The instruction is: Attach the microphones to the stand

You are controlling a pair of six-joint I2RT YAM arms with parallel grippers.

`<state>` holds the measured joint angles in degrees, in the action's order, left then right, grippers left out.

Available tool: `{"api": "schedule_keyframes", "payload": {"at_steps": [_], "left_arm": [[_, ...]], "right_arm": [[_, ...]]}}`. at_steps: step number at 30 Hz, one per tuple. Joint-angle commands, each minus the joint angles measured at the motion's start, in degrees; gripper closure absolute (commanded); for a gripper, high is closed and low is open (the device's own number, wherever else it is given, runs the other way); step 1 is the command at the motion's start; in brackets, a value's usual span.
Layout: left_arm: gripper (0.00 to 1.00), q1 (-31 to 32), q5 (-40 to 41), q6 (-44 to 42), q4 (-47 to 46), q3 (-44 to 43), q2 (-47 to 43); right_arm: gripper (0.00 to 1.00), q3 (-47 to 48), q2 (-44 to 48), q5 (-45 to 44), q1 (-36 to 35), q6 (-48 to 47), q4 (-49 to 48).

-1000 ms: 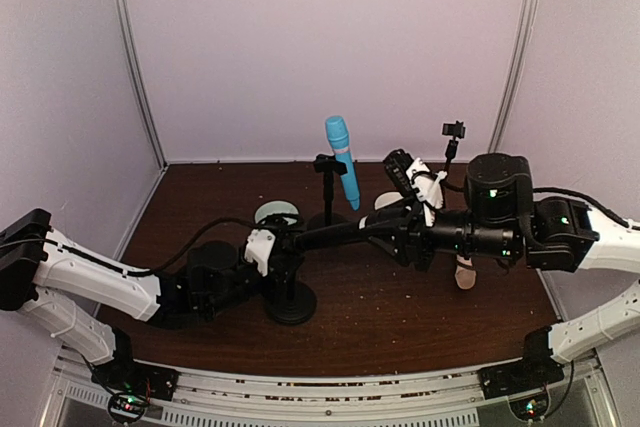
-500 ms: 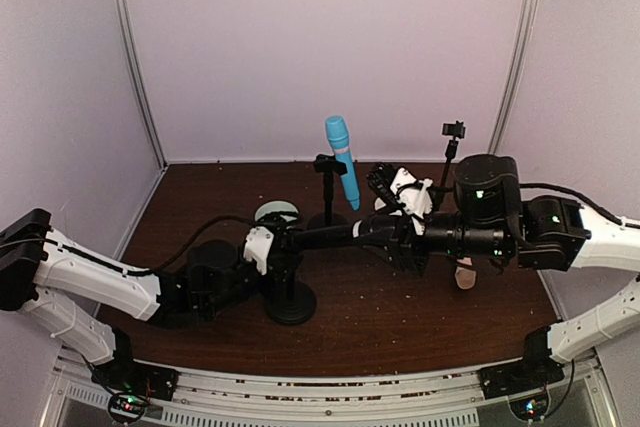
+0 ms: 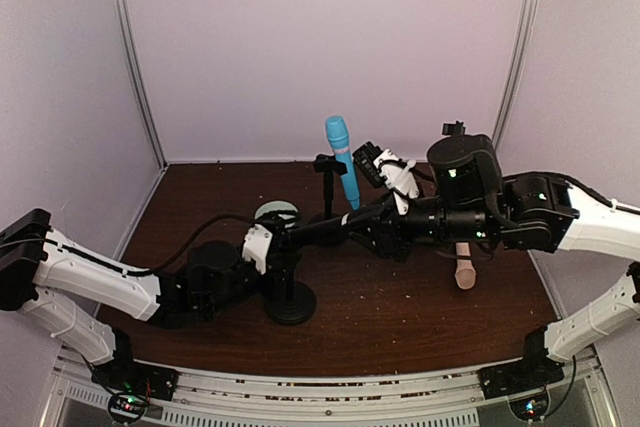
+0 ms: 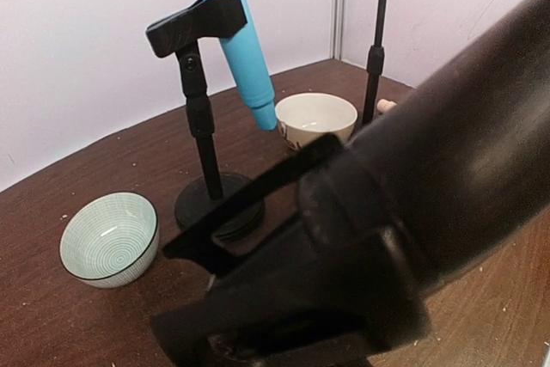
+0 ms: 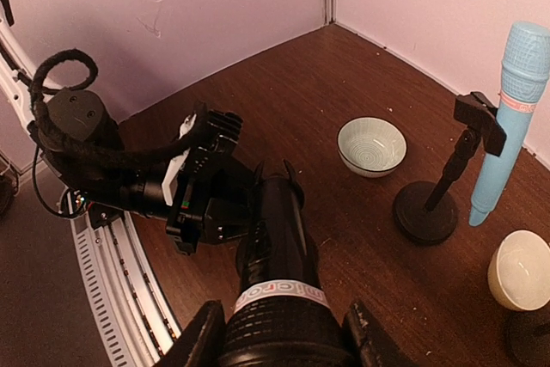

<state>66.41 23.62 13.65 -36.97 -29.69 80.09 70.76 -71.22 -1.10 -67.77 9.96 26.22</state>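
Note:
The black microphone [image 3: 335, 227] lies level between the arms. My right gripper [image 3: 388, 227] is shut on its head end [image 5: 275, 307], with fingers [image 5: 193, 341] on both sides. Its tail reaches the clip of the near stand [image 3: 290, 299]. My left gripper [image 3: 270, 247] sits at that stand's stem and looks shut on it; the microphone [image 4: 412, 161] hides its fingers in the left wrist view. The light blue microphone [image 3: 343, 160] sits tilted in the clip of the middle stand [image 3: 326, 182]. The cream-beige microphone [image 3: 463, 270] lies on the table under my right arm.
A pale green bowl [image 3: 277, 211] sits left of the middle stand's base, and a cream bowl [image 4: 315, 118] sits right of it. A third, thin stand [image 3: 452, 137] rises at the back right. Walls close the back and both sides.
My right arm has moved left and a little back with the black microphone, bringing its tail closer to the near stand's clip. The left arm has stayed put.

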Motion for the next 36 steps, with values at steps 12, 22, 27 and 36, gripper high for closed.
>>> {"api": "schedule_keyframes", "payload": {"at_steps": [12, 22, 27, 36], "left_arm": [[1.0, 2.8, -3.3, -3.9, -5.5, -3.3, -0.7], [1.0, 3.1, -4.4, -4.5, -5.3, -3.1, -1.2], [1.0, 3.4, -4.8, -5.4, -4.8, -3.5, -1.0], [1.0, 4.3, -5.4, -6.8, -3.9, -5.0, 0.1]], "right_arm": [[1.0, -1.8, -10.3, 3.1, -0.3, 3.4, -0.2], [1.0, 1.3, -14.8, 3.0, -0.3, -2.4, 1.6], [1.0, 4.2, -14.3, 0.9, -0.3, -5.8, 4.7], [1.0, 11.6, -17.3, -0.1, -0.3, -9.1, 10.8]]}}
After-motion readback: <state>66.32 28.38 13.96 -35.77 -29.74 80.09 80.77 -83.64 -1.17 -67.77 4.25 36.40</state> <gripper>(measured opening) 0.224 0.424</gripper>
